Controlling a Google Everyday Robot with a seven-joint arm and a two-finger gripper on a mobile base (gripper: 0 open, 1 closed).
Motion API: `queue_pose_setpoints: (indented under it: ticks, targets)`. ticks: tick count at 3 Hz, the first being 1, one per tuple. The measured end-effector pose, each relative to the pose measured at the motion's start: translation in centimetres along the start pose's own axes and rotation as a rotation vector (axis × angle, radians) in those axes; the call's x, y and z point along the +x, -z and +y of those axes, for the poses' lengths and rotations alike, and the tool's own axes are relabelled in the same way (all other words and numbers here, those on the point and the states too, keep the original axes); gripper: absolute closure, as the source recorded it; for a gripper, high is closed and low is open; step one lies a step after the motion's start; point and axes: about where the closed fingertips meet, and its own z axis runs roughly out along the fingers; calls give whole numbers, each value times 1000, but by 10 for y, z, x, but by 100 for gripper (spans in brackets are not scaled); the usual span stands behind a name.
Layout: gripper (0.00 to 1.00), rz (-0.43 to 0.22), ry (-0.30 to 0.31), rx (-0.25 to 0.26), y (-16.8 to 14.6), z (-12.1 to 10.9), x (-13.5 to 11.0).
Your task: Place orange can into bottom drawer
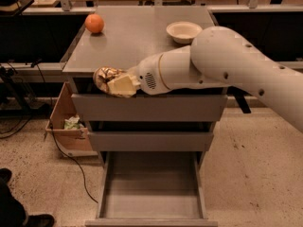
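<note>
My gripper is shut on the orange can, which shows its orange-gold and white patterned side and lies sideways in the cream fingers. It hangs in front of the cabinet's top edge, above the top drawer front, at the left side. The bottom drawer is pulled out below, its flat grey floor bare. The can is well above it and a little left of its middle.
An orange fruit sits at the back left of the grey cabinet top, a cream bowl at the back right. A cardboard box and a black cable stand left of the cabinet. Two shallower drawers are closed.
</note>
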Motion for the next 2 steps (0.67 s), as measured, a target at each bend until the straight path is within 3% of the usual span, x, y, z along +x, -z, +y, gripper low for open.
queue_pose_setpoints:
  ticks: [1, 2]
  targets:
    - [100, 92, 46, 0, -11, -11, 37]
    - [100, 172, 115, -51, -12, -26, 99]
